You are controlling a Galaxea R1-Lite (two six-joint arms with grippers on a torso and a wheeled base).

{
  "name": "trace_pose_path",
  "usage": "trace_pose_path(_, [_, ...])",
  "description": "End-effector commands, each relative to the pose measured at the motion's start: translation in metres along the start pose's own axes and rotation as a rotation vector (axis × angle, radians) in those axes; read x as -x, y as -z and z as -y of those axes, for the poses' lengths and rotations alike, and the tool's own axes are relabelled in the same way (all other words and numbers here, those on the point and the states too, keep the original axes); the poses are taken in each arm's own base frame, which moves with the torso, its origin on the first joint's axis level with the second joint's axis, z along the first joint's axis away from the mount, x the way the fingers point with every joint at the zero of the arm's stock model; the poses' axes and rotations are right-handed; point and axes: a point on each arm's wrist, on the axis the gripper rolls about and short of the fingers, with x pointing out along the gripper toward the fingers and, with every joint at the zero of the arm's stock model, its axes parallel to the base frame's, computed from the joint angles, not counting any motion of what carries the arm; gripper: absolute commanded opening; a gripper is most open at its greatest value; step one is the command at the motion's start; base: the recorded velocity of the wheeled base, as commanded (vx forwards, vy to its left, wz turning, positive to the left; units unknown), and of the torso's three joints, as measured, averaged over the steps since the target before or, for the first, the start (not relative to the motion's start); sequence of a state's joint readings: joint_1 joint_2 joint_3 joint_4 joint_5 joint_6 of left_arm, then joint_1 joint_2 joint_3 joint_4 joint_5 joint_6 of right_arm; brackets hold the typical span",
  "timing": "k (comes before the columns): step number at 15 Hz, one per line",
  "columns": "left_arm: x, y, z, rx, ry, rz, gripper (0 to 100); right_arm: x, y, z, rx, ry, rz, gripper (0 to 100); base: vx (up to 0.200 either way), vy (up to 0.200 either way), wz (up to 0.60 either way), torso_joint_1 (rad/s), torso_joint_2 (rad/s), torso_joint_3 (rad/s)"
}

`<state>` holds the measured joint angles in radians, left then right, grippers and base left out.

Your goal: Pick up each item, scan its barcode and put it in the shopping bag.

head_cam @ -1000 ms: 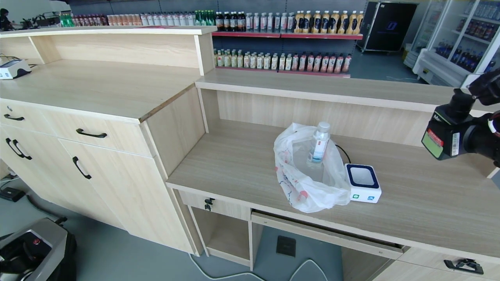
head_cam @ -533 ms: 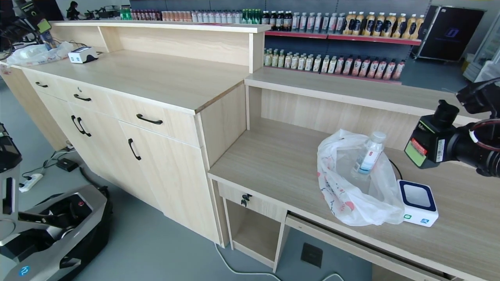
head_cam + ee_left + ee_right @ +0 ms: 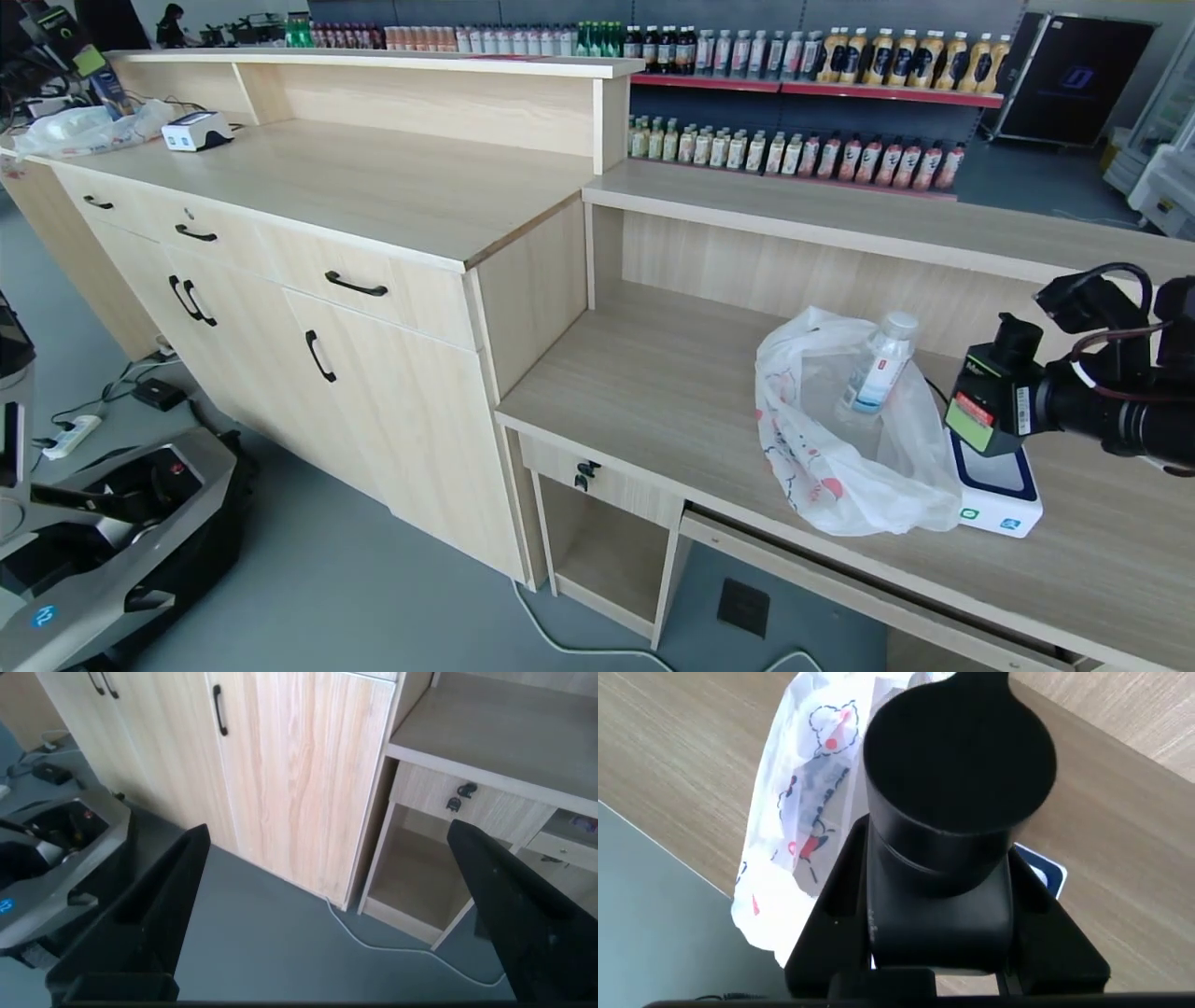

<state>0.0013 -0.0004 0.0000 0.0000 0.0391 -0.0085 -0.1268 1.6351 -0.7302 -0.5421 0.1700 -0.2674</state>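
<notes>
The right pincer [image 3: 1044, 417] is clenched on a black item [image 3: 991, 409], a boxy container with a round black cap and a green and red label on one face. It holds the item upright over the scanner [image 3: 1006, 495], so that the item hides part of the scanner's blue-rimmed top; I cannot tell whether the two touch. In the right wrist view the pincer's fingers [image 3: 831, 924] flank the item's body [image 3: 957, 765], and a blue and white corner of the scanner [image 3: 1044, 874] shows behind it. The scanner stands on the lower worktop [image 3: 672, 383], touching the white plastic bag [image 3: 836, 471] beside it. The bag stands open on the worktop, printed with red and dark marks, and a clear bottle [image 3: 876, 366] with a white cap and a pale blue label stands in it, slightly tilted. The left pincer [image 3: 327, 915] hangs released, its two black fingers [image 3: 140, 924] spread wide, high over the grey floor [image 3: 280, 943] in front of the wooden cabinet [image 3: 299, 765] and well apart from the bag. Behind the worktop, shelves [image 3: 794, 89] carry rows of drinks.
</notes>
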Motion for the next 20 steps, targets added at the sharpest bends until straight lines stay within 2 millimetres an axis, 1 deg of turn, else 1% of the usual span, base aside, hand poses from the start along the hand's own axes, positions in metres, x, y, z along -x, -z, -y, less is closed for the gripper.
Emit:
trace_pose_path(1, [0.000, 0.000, 0.000, 0.001, -0.001, 0.000, 100, -0.015, 0.015, 0.005, -0.014, -0.006, -0.059, 0, 0.000, 0.000, 0.00, 0.000, 0.00, 0.000])
trace_pose_path(3, [0.000, 0.000, 0.000, 0.001, -0.001, 0.000, 100, -0.021, 0.025, 0.006, -0.018, -0.017, -0.052, 0, 0.000, 0.000, 0.00, 0.000, 0.00, 0.000])
trace_pose_path(5, [0.000, 0.000, 0.000, 0.001, -0.001, 0.000, 100, -0.029, 0.034, 0.005, -0.017, -0.072, -0.020, 0, 0.000, 0.000, 0.00, 0.000, 0.00, 0.000])
trace_pose_path(6, [0.000, 0.000, 0.000, 0.001, -0.001, 0.000, 100, -0.037, 0.038, 0.004, -0.018, -0.112, -0.010, 0, 0.000, 0.000, 0.00, 0.000, 0.00, 0.000])
trace_pose_path(9, [0.000, 0.000, 0.000, 0.001, -0.001, 0.000, 100, -0.056, 0.045, 0.006, -0.004, -0.126, 0.007, 0, 0.000, 0.000, 0.00, 0.000, 0.00, 0.000])
trace_pose_path(12, [0.000, 0.000, 0.000, 0.001, -0.001, 0.000, 100, -0.067, 0.051, 0.007, 0.037, -0.123, 0.021, 0, 0.000, 0.000, 0.00, 0.000, 0.00, 0.000])
trace_pose_path(14, [0.000, 0.000, 0.000, 0.001, -0.001, 0.000, 100, -0.078, 0.062, 0.006, 0.046, -0.127, 0.022, 0, 0.000, 0.000, 0.00, 0.000, 0.00, 0.000])
trace_pose_path(16, [0.000, 0.000, 0.000, 0.001, -0.001, 0.000, 100, -0.086, 0.069, 0.004, 0.048, -0.207, 0.039, 0, 0.000, 0.000, 0.00, 0.000, 0.00, 0.000])
trace_pose_path(17, [0.000, 0.000, 0.000, 0.001, 0.001, 0.000, 100, -0.092, 0.069, 0.004, 0.059, -0.232, 0.072, 0, 0.000, 0.000, 0.00, 0.000, 0.00, 0.000])
trace_pose_path(20, [0.000, 0.000, 0.000, 0.001, -0.001, 0.000, 100, -0.103, 0.075, 0.004, 0.090, -0.256, 0.098, 0, 0.000, 0.000, 0.00, 0.000, 0.00, 0.000])
